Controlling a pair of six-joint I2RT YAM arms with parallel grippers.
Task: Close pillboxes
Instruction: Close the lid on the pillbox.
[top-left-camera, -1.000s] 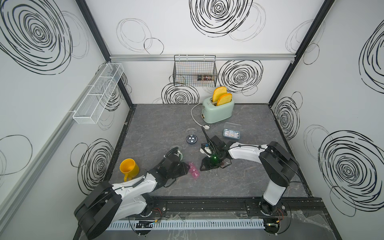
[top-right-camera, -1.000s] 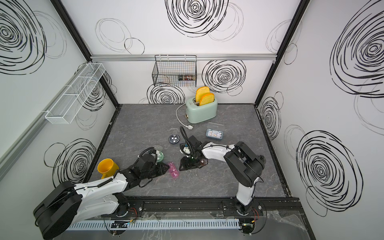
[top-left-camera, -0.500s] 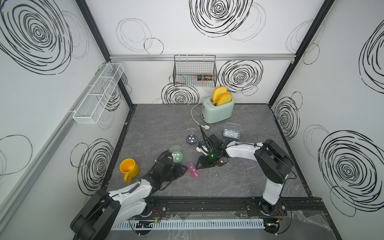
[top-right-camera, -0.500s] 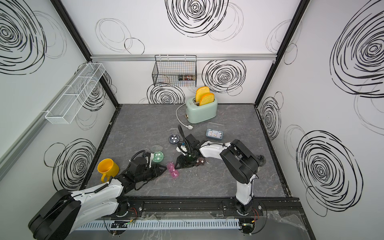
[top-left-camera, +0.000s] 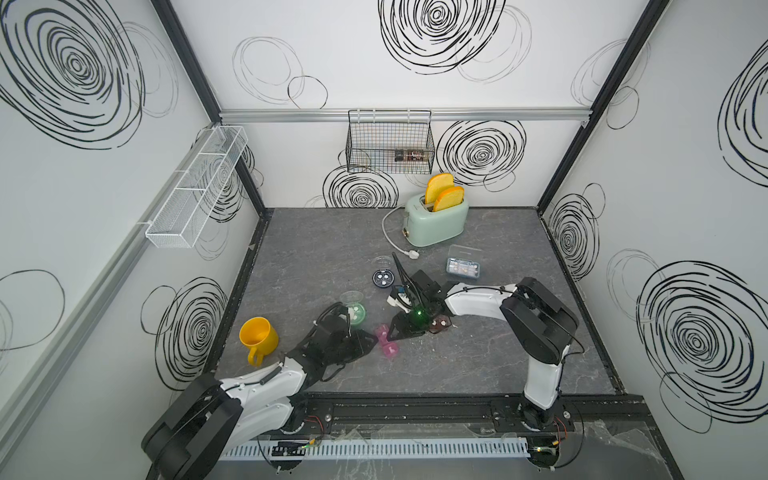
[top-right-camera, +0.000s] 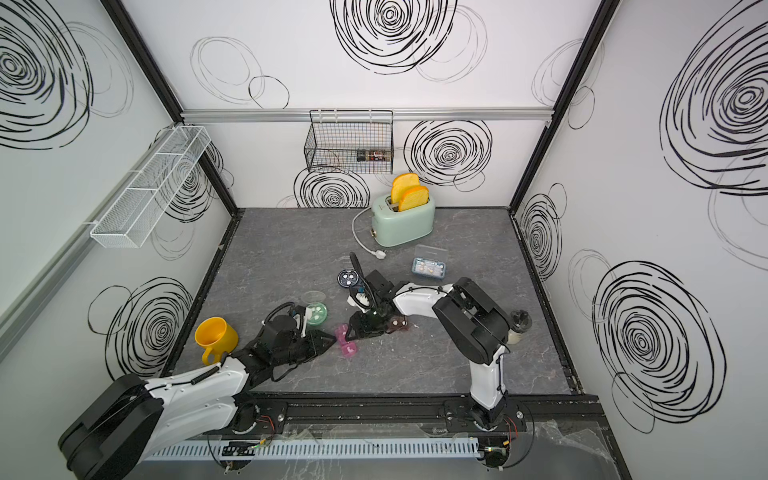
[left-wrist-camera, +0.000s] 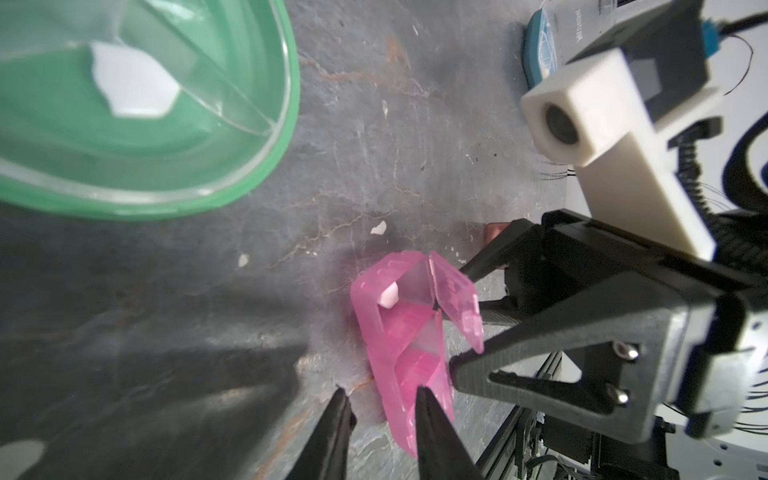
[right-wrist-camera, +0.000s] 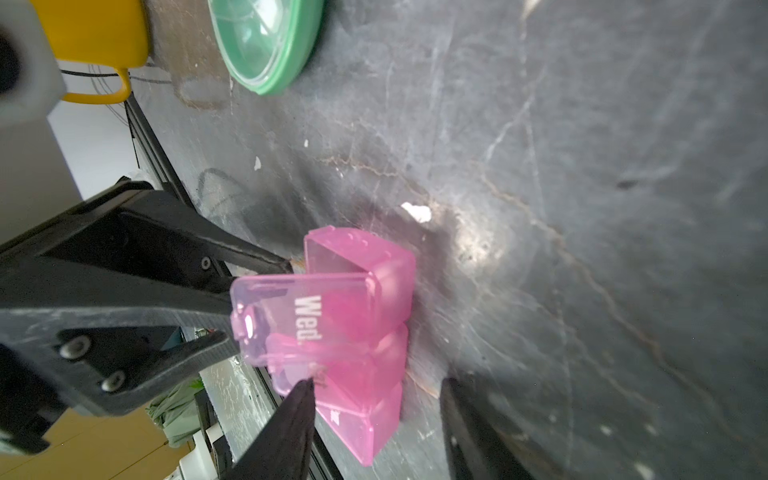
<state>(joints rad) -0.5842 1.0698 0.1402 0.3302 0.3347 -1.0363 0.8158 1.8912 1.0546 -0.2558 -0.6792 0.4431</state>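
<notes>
The right gripper (right-wrist-camera: 378, 384) has slid left off the brown two-cell pillbox (top-left-camera: 439, 325) onto the pink three-cell pillbox (top-left-camera: 390, 350), near-centre on the desk (top-left-camera: 478, 365). Its jaws are released, straddling the raised Wed lid (right-wrist-camera: 291, 320). The left gripper (left-wrist-camera: 382, 409) has jaws barely parted, empty. That lid looks next.

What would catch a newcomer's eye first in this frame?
The left claw and right claw flank the pink pillbox at the front centre of the table, its "Wed." lid standing open. At the back, the mint toaster holds two orange toast slices, and a yellow mug sits near the front left corner.
</notes>
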